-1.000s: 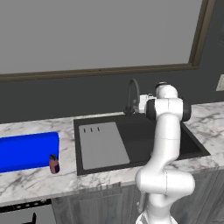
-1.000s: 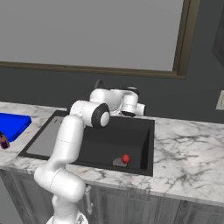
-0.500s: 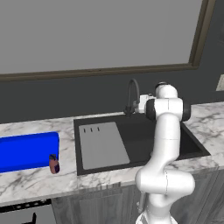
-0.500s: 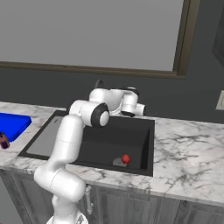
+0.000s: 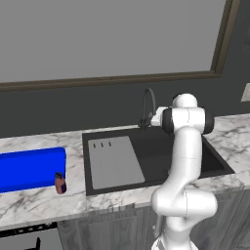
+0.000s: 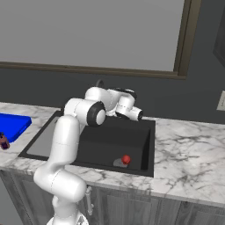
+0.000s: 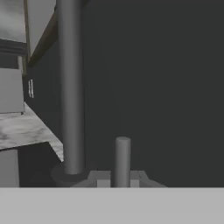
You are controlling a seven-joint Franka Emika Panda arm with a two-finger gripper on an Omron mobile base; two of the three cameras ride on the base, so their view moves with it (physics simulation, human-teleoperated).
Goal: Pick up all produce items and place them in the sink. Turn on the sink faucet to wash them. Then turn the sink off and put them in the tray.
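My claw [image 6: 139, 115] sits just left of centre in the right base view, by the faucet [image 5: 148, 108]; whether it is spread I cannot tell. The red fruit [image 6: 126, 159] lies in the sink [image 6: 145, 151]. I should nudge the short lever [image 7: 122, 161] sideways, gently.

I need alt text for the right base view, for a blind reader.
A white robot arm reaches over a black sink toward the back wall. A small red fruit lies in the basin; a blue tray sits on the marble counter at far left.
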